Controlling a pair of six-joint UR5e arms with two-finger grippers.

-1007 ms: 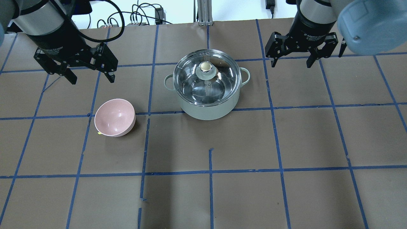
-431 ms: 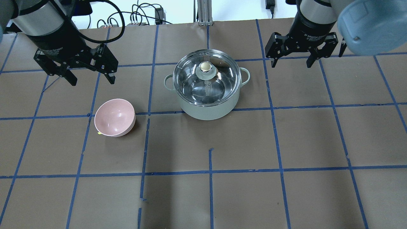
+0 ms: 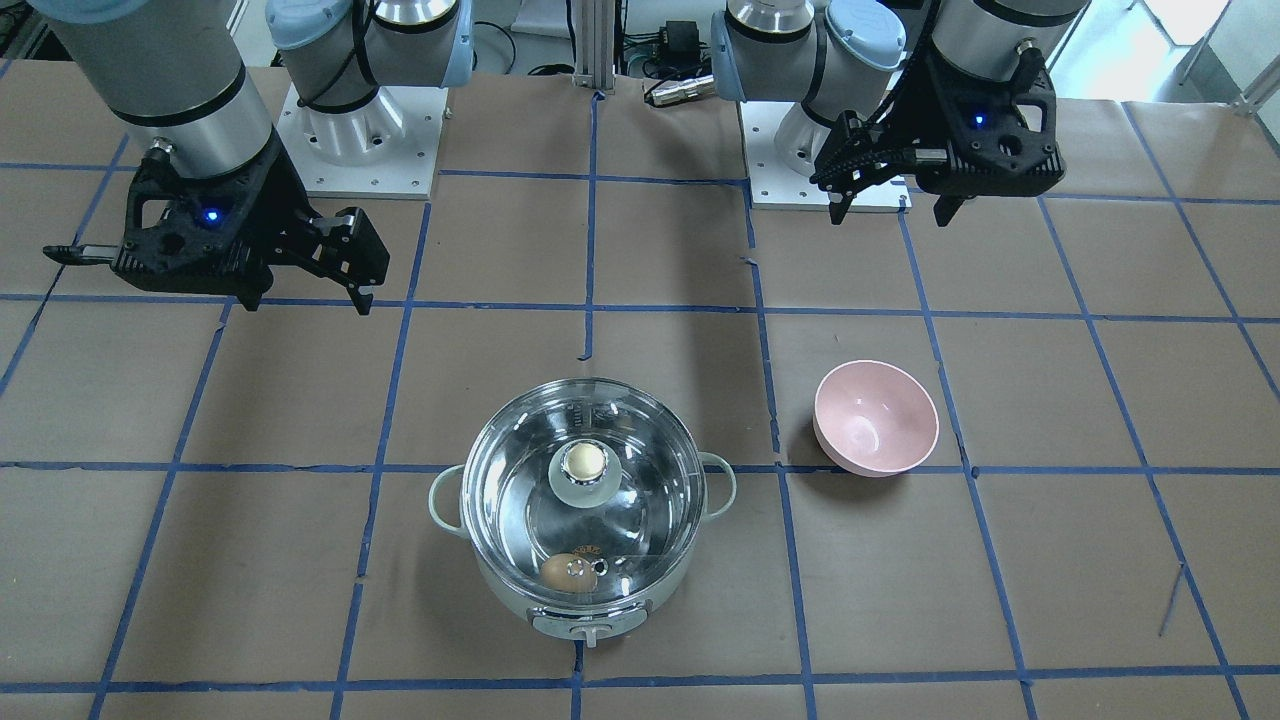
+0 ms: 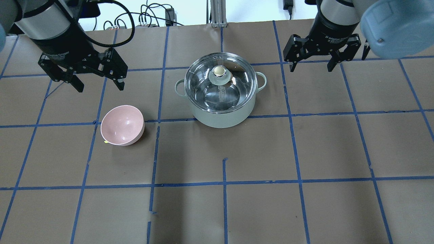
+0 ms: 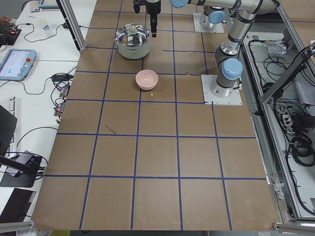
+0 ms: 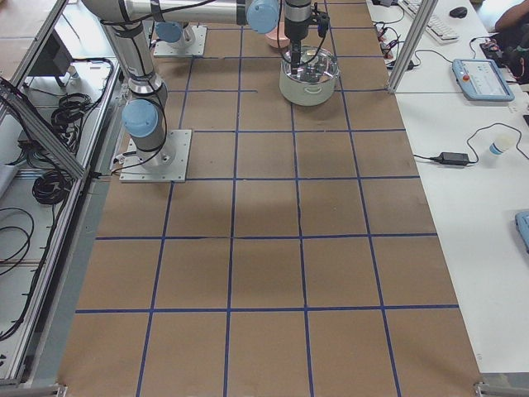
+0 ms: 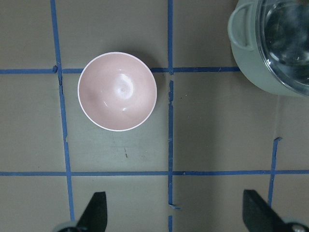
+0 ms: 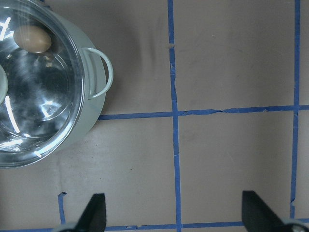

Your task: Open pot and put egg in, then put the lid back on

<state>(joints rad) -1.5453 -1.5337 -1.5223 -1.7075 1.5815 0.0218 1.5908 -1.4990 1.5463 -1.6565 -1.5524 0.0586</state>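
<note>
The mint-green pot [image 4: 220,119] stands mid-table with the clear glass lid [image 4: 237,78] seated on it, cream knob [image 4: 219,70] on top. The tan egg [image 3: 565,572] lies inside the pot under the lid, near the control-tab side. It also shows in the right wrist view [image 8: 32,38]. My left gripper [image 4: 100,87] is open and empty, raised left of the pot and behind the bowl. My right gripper [image 4: 311,69] is open and empty, raised to the pot's right. Neither touches anything.
An empty pink bowl [image 4: 122,124] sits left of the pot, below my left gripper [image 7: 176,212]. Brown paper with blue tape lines covers the table. The robot bases [image 3: 355,120] stand at the table's back edge.
My left gripper has shifted very slightly. The pot, lid and bowl have not moved.
</note>
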